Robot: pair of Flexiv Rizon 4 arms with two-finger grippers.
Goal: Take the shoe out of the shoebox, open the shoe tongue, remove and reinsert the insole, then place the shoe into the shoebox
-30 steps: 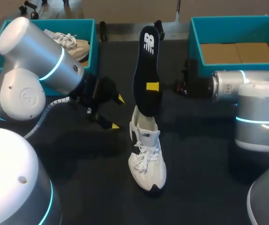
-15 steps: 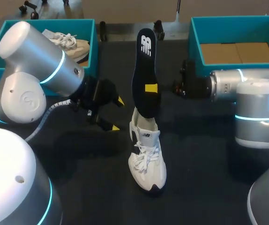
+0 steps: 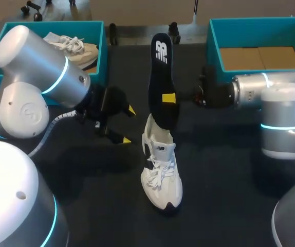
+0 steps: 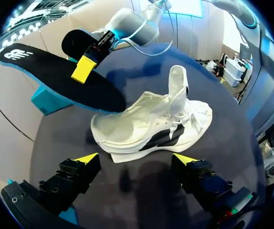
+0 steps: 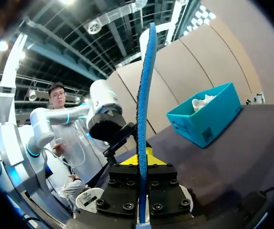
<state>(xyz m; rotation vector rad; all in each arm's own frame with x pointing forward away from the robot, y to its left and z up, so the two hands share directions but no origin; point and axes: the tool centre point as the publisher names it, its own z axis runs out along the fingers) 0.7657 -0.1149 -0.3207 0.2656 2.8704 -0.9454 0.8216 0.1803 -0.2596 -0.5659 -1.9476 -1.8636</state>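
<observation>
Clamping upright insole (image 3: 160, 72): right pincer (image 3: 169, 98)

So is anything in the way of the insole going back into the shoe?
Nothing visible does. The insole, gripped by the right tool, has its lower end at the opening of the shoe. The tongue stands up, clear of it, and the open left tool sits off to one side, not touching.

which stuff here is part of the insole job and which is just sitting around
In the job:
white shoe on the table
black insole, held by the right gripper
left gripper, open beside the shoe
empty teal box, probably its shoebox

Lying about:
second shoe
other teal box holding it
</observation>
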